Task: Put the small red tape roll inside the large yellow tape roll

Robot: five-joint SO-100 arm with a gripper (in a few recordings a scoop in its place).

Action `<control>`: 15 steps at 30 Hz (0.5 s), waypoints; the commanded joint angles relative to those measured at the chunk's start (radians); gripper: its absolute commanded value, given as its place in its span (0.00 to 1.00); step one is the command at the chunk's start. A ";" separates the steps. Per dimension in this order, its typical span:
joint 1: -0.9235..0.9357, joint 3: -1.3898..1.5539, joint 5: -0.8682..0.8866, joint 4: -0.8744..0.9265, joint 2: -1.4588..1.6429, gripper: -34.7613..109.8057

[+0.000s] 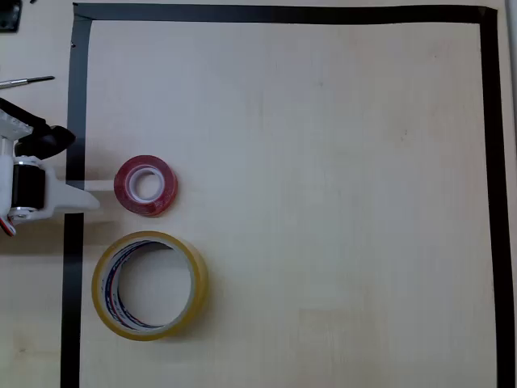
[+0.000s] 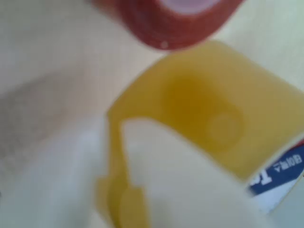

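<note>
Overhead, a pale wooden worktop (image 1: 323,202) bordered by black tape (image 1: 77,121). Near its left edge the small red tape roll (image 1: 146,186) lies flat, with the large yellow tape roll (image 1: 149,284) just beside it, toward the bottom edge. The white claw (image 1: 95,185) reaches in from the left, a thin finger (image 1: 101,185) just short of the red roll; its opening cannot be told.

Most of the desk (image 1: 339,202) inside the black tape border (image 1: 488,194) lies bare and open to approach, while the small red tape roll (image 1: 146,186) and the large yellow tape roll (image 1: 149,284) crowd the left edge, near each other, seemingly with a narrow gap between.
</note>
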 commanded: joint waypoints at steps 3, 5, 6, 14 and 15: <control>-0.015 -0.087 -0.025 0.110 0.015 0.24; -0.012 -0.117 -0.025 0.112 0.015 0.24; -0.014 -0.132 -0.025 0.115 0.015 0.24; -0.018 -0.270 -0.025 0.106 0.015 0.24; -0.020 -0.291 -0.025 0.103 0.015 0.24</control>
